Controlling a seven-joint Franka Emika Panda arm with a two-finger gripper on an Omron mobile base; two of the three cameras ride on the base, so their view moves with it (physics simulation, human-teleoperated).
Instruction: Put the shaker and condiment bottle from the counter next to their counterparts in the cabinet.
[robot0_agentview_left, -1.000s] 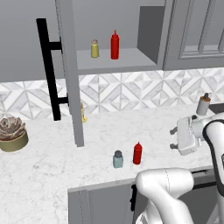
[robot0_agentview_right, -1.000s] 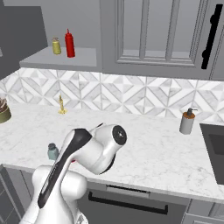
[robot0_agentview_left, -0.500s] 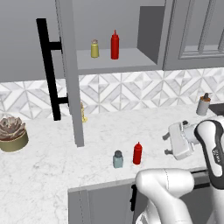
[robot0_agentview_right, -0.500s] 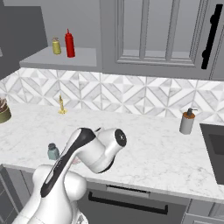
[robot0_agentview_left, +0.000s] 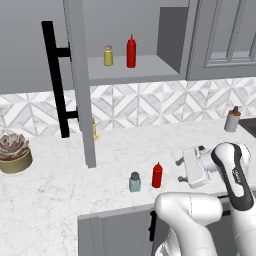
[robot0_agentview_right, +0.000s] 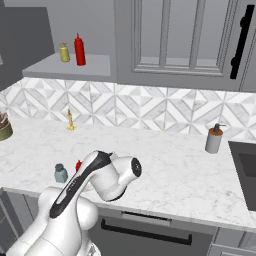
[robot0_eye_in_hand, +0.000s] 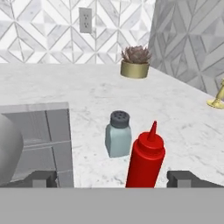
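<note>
Claw (robot0_eye_in_hand: 111, 179) wide, level with the red pointed-nozzle squeeze bottle (robot0_eye_in_hand: 145, 158) – drive straight in and pinch mid-body, clearing the squat blue-grey dark-capped shaker (robot0_eye_in_hand: 118, 134) at its 10 o'clock.

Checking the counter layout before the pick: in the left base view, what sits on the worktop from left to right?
Succulent pot → brass candlestick → shaker → condiment bottle → open gripper → grey-brown bottle.
</note>
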